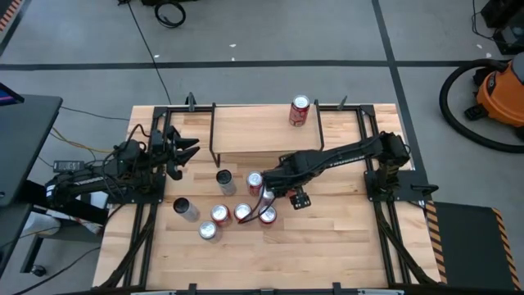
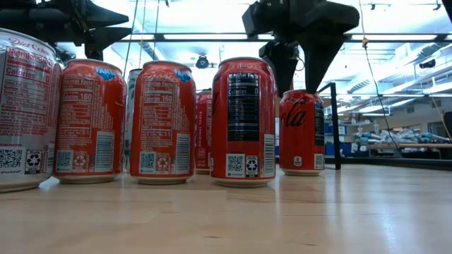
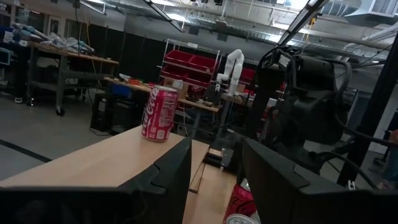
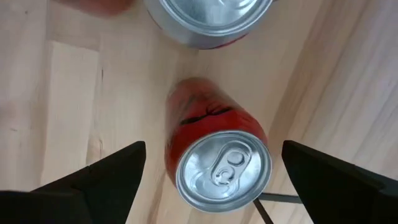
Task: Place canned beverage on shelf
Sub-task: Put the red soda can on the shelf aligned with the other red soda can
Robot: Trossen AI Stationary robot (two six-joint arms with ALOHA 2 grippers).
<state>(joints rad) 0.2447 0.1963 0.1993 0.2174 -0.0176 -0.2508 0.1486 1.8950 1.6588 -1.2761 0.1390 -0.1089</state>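
Note:
The shelf (image 1: 262, 129) stands at the table's far side with one red can (image 1: 300, 111) upright on its plank; both also show in the left wrist view, the plank (image 3: 93, 163) and the can (image 3: 160, 114). My right gripper (image 4: 214, 171) is open, pointing down over an upright red Coca-Cola can (image 4: 222, 167), one finger out to each side of it, touching nothing. In the low view its fingertips (image 2: 298, 70) hang just above that can (image 2: 302, 130). My left gripper (image 3: 217, 180) is open and empty by the shelf's left end (image 1: 190, 152).
Several more cans stand upright on the tabletop around my right gripper: a red one (image 1: 255, 182), a dark one (image 1: 224, 182), a row nearer the front (image 1: 242, 213) and a silver one (image 1: 208, 231). Another can top (image 4: 208, 18) lies close beyond the gripper.

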